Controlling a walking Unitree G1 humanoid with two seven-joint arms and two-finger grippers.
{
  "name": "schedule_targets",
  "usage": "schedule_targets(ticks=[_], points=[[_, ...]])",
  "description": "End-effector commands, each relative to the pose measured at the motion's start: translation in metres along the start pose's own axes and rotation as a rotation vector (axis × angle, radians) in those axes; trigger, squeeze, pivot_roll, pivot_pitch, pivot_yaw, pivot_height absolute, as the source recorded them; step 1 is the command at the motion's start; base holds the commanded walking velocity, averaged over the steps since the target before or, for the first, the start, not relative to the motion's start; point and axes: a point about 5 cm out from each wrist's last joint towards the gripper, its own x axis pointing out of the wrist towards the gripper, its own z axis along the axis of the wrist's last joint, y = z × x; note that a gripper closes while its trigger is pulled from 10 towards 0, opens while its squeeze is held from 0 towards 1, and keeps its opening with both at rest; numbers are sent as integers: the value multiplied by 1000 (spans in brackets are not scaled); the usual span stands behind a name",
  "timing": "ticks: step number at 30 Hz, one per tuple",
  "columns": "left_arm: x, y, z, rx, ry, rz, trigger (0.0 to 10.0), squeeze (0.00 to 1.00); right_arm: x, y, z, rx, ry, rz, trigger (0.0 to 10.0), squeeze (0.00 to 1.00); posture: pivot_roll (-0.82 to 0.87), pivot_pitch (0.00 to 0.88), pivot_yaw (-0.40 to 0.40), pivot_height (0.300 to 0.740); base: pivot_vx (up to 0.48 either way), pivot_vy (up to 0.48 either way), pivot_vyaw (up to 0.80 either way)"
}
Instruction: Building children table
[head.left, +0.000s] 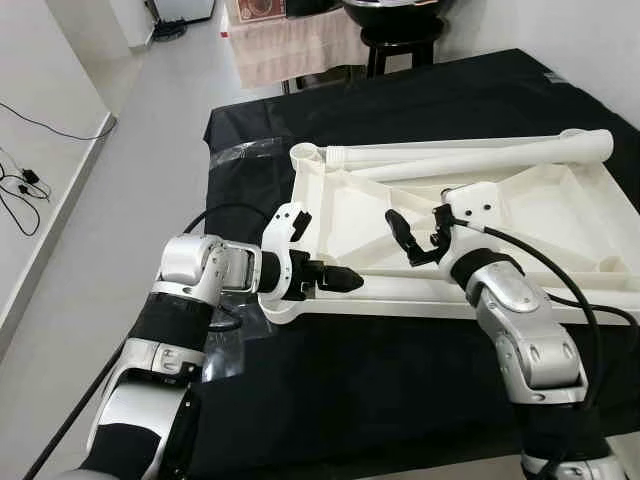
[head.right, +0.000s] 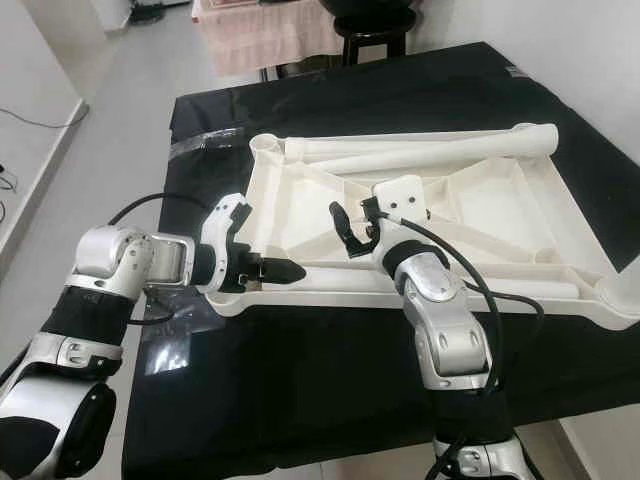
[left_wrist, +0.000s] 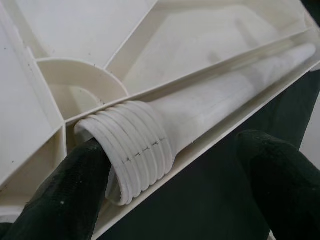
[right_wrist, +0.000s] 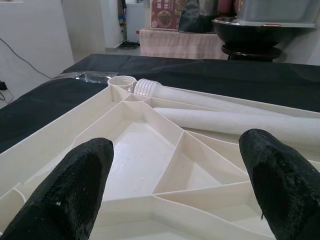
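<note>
On the black-draped worktop (head.left: 300, 400) the tabletop (head.left: 540, 215) lies underside up, ribs cradling the loose legs. My left hand (head.left: 335, 280) straddles the near leg (left_wrist: 210, 105) at its threaded end, released, ready to lift it. My right hand (head.left: 410, 238) hovers, fingers spread.

Light: bright, even, diffuse indoor | Shadows: soft, faint under the arms | Glare: sheen on plastic film (head.left: 243, 150) at the black cloth's edge | Focus: head views sharp; fingertips (left_wrist: 65, 195) blurred close in both wrist views
</note>
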Motion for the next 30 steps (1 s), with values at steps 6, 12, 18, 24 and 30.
schedule_targets(ticks=[6, 12, 18, 24, 30], points=[[4, 9, -13, -71, -96, -82, 10000, 0, 0, 5, -2, 6, 11, 20, 10000, 0, -103, 138, 102, 740, 0, 0, 0], [6, 15, -28, -209, -144, -161, 10000, 0, 0, 5, -2, 3, 13, 25, 10000, 0, -104, 141, 96, 740, 0, 0, 0], [9, 12, -31, -247, -140, -212, 9725, 0, 1, 7, -2, 7, 13, 31, 10000, 0, -101, 140, 97, 740, 0, 0, 0], [9, 0, -27, -219, -124, -293, 0, 0, 1, 8, -2, 7, 10, 30, 10000, 0, -107, 137, 101, 740, 0, 0, 0], [8, -6, -33, -230, -83, -338, 0, 0, 2, 7, -1, 6, 6, 26, 10000, 0, -103, 131, 102, 740, 0, 0, 0]])
